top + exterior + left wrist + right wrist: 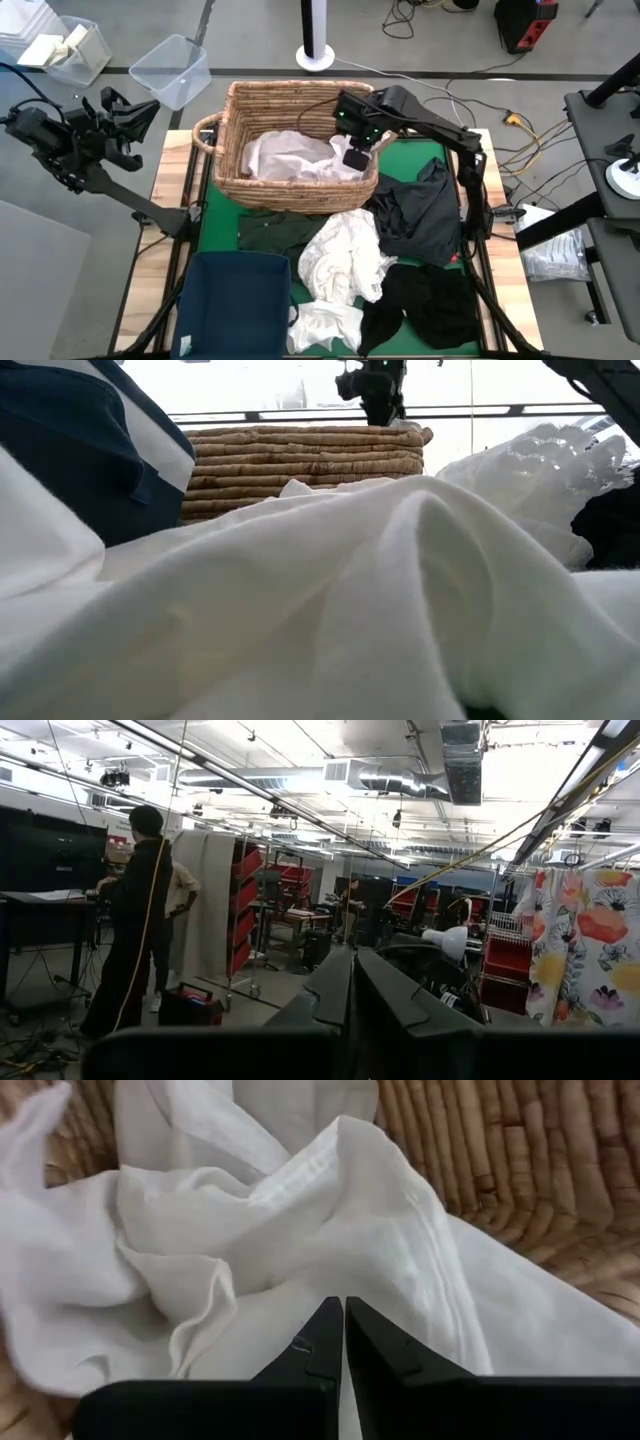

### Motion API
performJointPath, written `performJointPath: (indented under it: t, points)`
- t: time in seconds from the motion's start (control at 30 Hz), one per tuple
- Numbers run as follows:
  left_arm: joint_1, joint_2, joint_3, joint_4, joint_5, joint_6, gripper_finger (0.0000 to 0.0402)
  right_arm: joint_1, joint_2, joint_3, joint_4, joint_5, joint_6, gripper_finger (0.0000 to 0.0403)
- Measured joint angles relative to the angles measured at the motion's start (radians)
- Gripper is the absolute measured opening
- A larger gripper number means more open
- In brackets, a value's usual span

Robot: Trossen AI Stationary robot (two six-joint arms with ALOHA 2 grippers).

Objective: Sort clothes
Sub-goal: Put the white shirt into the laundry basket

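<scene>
A white garment lies crumpled inside the wicker basket. My right gripper hovers shut above it, over the basket's right part; the low view shows the right gripper reaching down to the rim. On the green mat rest a white pile, a dark grey garment, a black one, a dark green one and a small white piece. My left gripper waits shut, raised beyond the table's left far corner.
The navy bin stands at the near left of the table, in front of the basket. White cloth fills most of the low view. A clear plastic tub sits on the floor beyond the table. A person stands far off in the room.
</scene>
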Motion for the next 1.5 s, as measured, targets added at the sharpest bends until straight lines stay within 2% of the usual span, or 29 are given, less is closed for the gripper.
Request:
performJointPath:
  t: [0.17,0.47,0.93,1.2,1.5]
  points:
    - [0.0,0.0,0.0,-0.001,0.0,0.0,0.0,0.0,0.063,-0.001,0.001,0.049,-0.025,0.0009]
    - [0.0,0.0,0.0,-0.006,0.0,0.0,0.0,0.002,0.169,0.0,0.035,0.04,-0.038,0.0009]
    - [0.0,-0.001,0.0,-0.018,0.0,0.0,0.0,0.007,0.203,0.001,0.397,-0.145,-0.003,0.0009]
    - [0.0,-0.001,0.0,-0.024,0.0,0.0,0.0,0.009,0.123,0.001,0.573,-0.164,0.061,0.0009]
    - [0.0,0.004,0.0,-0.024,0.0,-0.003,0.0,0.03,-0.083,0.002,0.574,-0.164,0.098,0.0009]
